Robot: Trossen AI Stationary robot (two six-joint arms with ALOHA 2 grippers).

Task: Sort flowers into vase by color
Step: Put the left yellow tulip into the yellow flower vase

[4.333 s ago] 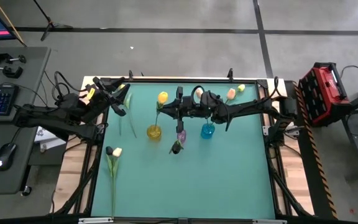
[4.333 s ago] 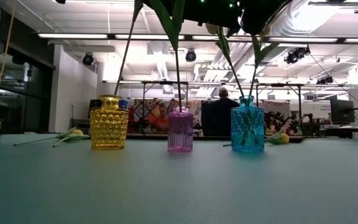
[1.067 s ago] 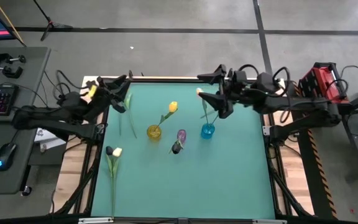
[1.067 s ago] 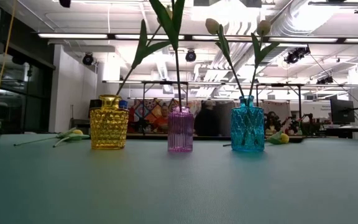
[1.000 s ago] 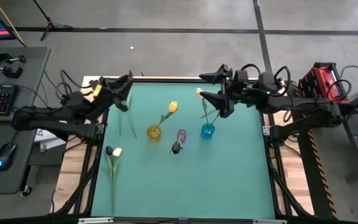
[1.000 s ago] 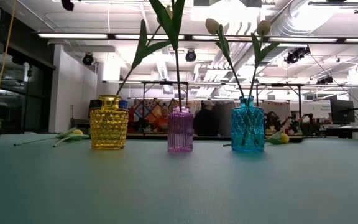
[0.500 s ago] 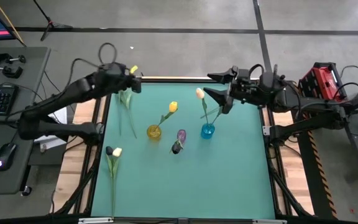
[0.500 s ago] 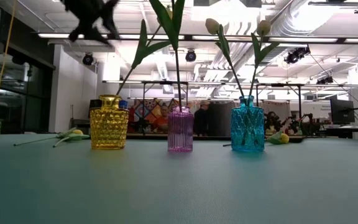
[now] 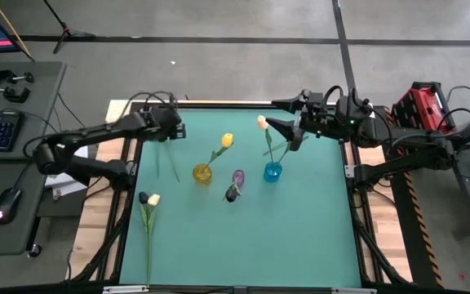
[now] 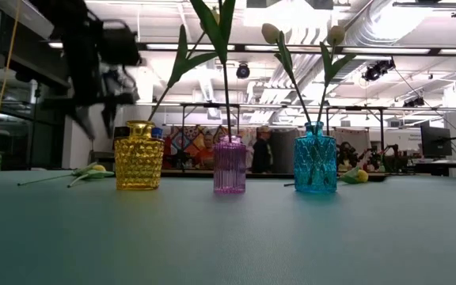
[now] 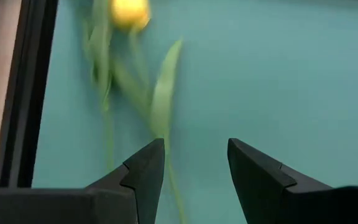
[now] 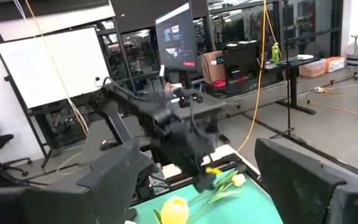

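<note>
The left gripper [image 11: 191, 168], fingers spread, is hovering over a yellow tulip [image 11: 130, 12] left of the yellow vase [image 9: 202, 173]. The right gripper [image 12: 197, 171] is waiting spread beyond the blue vase [image 9: 272, 172].

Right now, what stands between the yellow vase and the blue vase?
The purple vase, holding a dark tulip, stands between the yellow vase and the blue vase, clearest in the low view.
</note>
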